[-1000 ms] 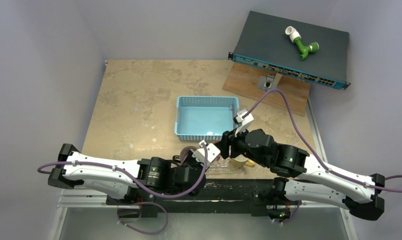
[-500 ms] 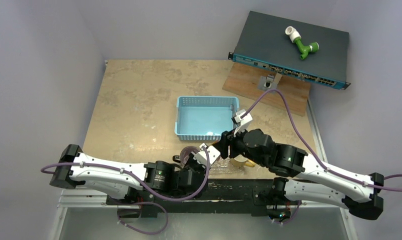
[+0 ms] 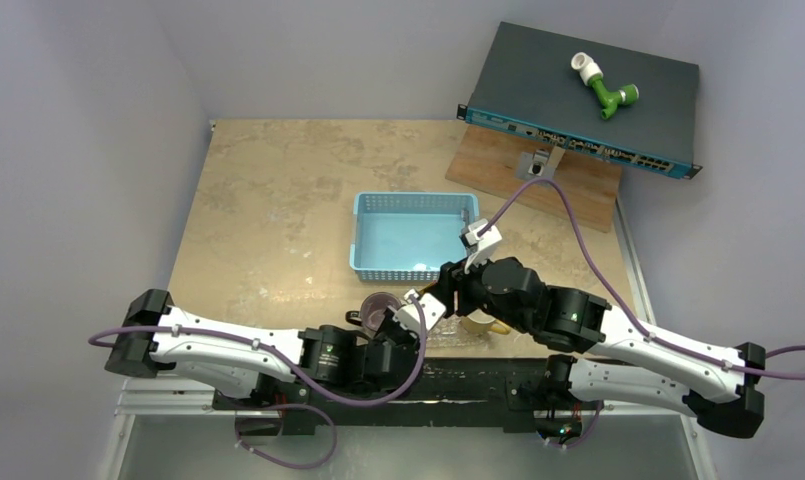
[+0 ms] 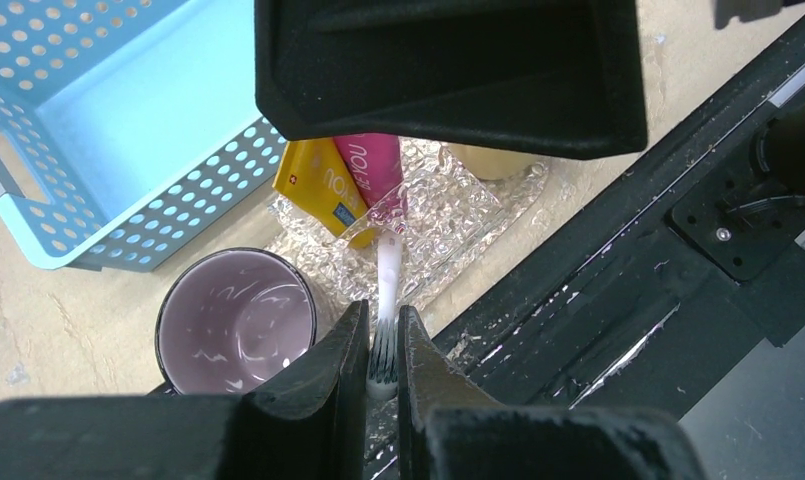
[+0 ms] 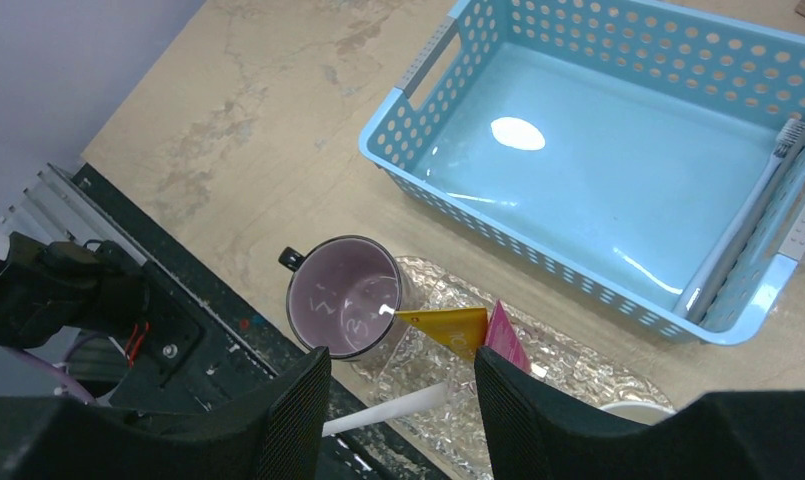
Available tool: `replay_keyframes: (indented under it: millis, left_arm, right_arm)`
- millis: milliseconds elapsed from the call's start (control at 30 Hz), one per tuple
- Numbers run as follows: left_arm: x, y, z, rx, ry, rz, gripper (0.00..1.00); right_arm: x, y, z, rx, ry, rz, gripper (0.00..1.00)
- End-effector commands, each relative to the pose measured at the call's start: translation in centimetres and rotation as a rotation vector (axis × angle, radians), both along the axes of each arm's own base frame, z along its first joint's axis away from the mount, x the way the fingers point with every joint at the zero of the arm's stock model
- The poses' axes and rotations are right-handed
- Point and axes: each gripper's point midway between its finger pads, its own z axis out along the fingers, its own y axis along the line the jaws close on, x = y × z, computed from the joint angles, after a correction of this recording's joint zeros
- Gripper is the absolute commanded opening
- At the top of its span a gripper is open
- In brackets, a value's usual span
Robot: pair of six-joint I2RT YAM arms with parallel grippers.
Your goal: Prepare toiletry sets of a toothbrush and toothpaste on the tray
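The left fingers (image 4: 356, 350) are clamped on the bristle end of a thin white toothbrush (image 4: 387, 285), whose handle reaches over the clear glittery oblong tray (image 4: 468, 215) at the desk's (image 5: 278, 150) near edge. A yellow toothpaste tube (image 4: 316, 178) and a pink toothpaste tube (image 4: 370, 165) are side by side in a clear holder above the tray. The right fingers (image 5: 303, 410) stand apart around the holder, gripping it. Another pale toothbrush (image 5: 743, 225) lies in the light-blue lattice basket (image 5: 538, 258).
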Motion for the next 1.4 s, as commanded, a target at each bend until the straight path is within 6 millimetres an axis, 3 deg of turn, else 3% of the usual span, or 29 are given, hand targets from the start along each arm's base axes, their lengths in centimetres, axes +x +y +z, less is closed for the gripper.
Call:
replay_keyframes:
  millis: [0,833,1367]
  left_arm:
    - [0.1,-0.6,0.0,-0.051,-0.007,0.029,0.00]
    - [0.4,-0.8,-1.9,-0.008,-0.014,0.062,0.00]
    - [0.3,-0.6,-2.4,0.009,-0.006,0.065,0.24]
  right_arm:
    - [0.4,-0.1,-0.1,0.006,-0.001,-0.032,0.57]
    - [0.4,-0.2,-1.3,-0.012,0.016,-0.043,0.58]
    - [0.4,-0.2,-1.6,-0.022,0.020,-0.044,0.60]
